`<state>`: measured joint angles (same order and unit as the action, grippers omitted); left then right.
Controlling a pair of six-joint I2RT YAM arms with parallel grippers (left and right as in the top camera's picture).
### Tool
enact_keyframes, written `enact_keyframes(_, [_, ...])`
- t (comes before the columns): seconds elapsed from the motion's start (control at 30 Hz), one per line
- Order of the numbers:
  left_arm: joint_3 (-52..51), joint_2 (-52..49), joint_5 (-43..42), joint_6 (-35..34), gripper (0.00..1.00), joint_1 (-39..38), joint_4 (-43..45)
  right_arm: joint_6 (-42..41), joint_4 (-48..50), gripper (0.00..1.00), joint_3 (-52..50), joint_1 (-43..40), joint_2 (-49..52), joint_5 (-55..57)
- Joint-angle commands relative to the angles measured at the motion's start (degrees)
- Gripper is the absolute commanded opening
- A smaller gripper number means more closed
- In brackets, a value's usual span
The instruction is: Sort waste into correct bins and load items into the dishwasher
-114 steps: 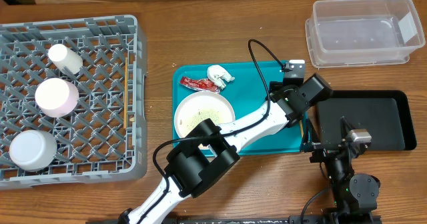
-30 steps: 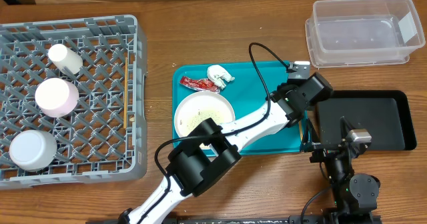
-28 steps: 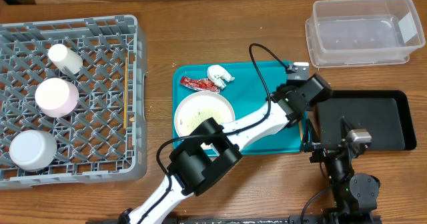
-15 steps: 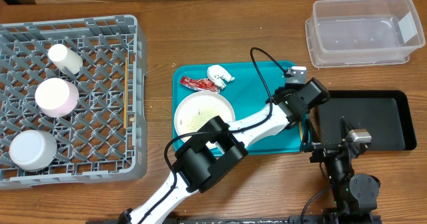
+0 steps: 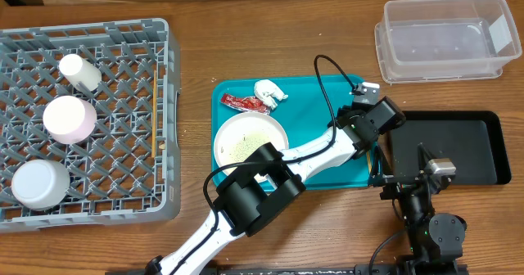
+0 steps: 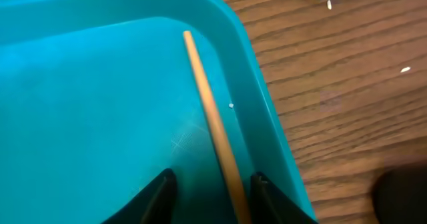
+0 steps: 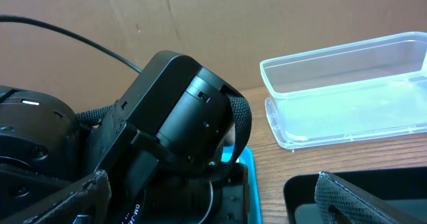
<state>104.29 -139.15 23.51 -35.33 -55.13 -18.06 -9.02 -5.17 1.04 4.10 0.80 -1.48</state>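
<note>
Where tray (image 6: 100, 97) curves, wooden chopstick (image 6: 212, 117) (thin, straight)

Lit brightly and evenly from above in the overhead view, with only faint, soft shadows beside the grey rack (image 5: 168, 103). Sharp throughout, barely bent at the edges. Slight sheen on the clear tub (image 5: 442, 66) and the black tray (image 5: 491, 144). Crisp in the left wrist view on the chopstick (image 6: 208, 117) and the teal tray (image 6: 100, 117), blurred on the left gripper (image 6: 210, 199). Soft in the right wrist view on the right gripper (image 7: 210, 201), clearer farther back.
</note>
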Motion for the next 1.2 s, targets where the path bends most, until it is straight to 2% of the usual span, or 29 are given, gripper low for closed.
enact_keyframes(0.0, [-0.9,-3.93,-1.07,3.65,0.35,-0.02,-1.38,-0.17,0.37,1.0,-0.59,-0.33,-0.63,0.31])
enact_keyframes(0.13, [-0.9,-3.91,-1.07,7.61,0.35,-0.02,-1.53,-0.17,0.37,1.0,-0.57,-0.33,-0.63,0.31])
enact_keyframes(0.27, [-0.9,-3.63,-2.01,7.39,0.34,-0.02,-2.05,-0.17,0.37,1.0,-0.59,-0.33,-0.63,0.31])
enact_keyframes(0.37, [-0.35,-3.39,-7.02,2.03,0.33,0.11,-3.1,-0.17,0.37,1.0,-0.57,-0.33,-0.63,0.31])
enact_keyframes(0.53, [1.51,-3.34,-9.27,-7.63,0.24,0.42,-6.47,-0.17,0.37,1.0,-0.59,-0.33,-0.63,0.31])
enact_keyframes(0.6, [2.43,-3.34,-9.31,-10.62,0.3,0.55,-8.11,-0.17,0.37,1.0,-0.59,-0.33,-0.63,0.31])
enact_keyframes(0.9, [3.19,-3.34,-9.33,-12.74,0.29,0.79,-13.77,-0.17,0.37,1.0,-0.59,-0.33,-0.63,0.31])
enact_keyframes(1.17, [3.19,-3.34,-0.92,-14.45,0.32,0.85,-19.41,-0.17,0.37,1.0,-0.59,-0.33,-0.63,0.31])
